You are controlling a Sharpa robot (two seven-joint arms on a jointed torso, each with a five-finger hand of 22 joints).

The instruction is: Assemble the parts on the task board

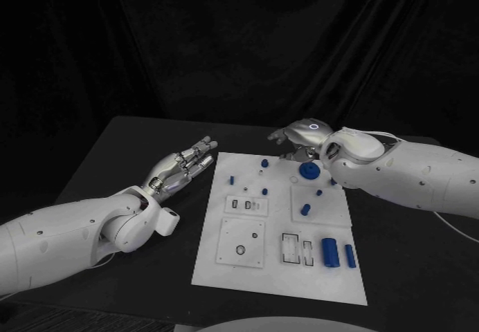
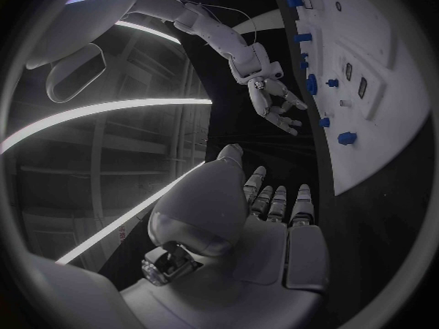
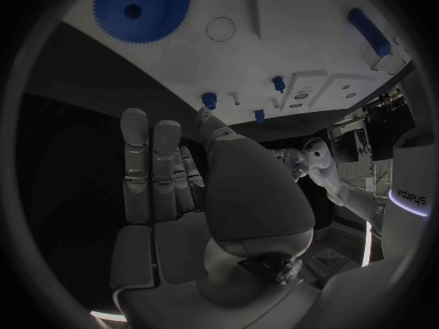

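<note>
Reaching for a first part looks to us like the step in hand, since both hands are empty. Our right hand point(image 1: 291, 135) hovers at the far edge of the flat white rectangular plastic task board point(image 1: 239, 273), fingers apart, with nothing held. Nearest to it lies the round blue toothed gear with a centre hole point(image 1: 311, 169); in the right wrist view that gear point(image 3: 141, 7) lies flat on the board just beyond the fingertips point(image 3: 135, 120). Our left hand point(image 1: 183, 168) hovers over the black table point(image 1: 120, 149) just beside the board's left edge, fingers extended and released.

To do this well, we judge that the right hand should come down over the gear and take it by its rim from opposite sides, clear of the small blue peg point(image 1: 264, 163) nearby. The gear is thin and lies flat, so a shallow pinch could slip. The left hand could steady the board's bare left margin if it shifts.

As for the board, it lies in the middle of the table, with raised square panels, slots and round holes. Small blue pegs stand in its far half. Two longer blue cylinders point(image 1: 329, 251) lie side by side near its near right corner.
</note>
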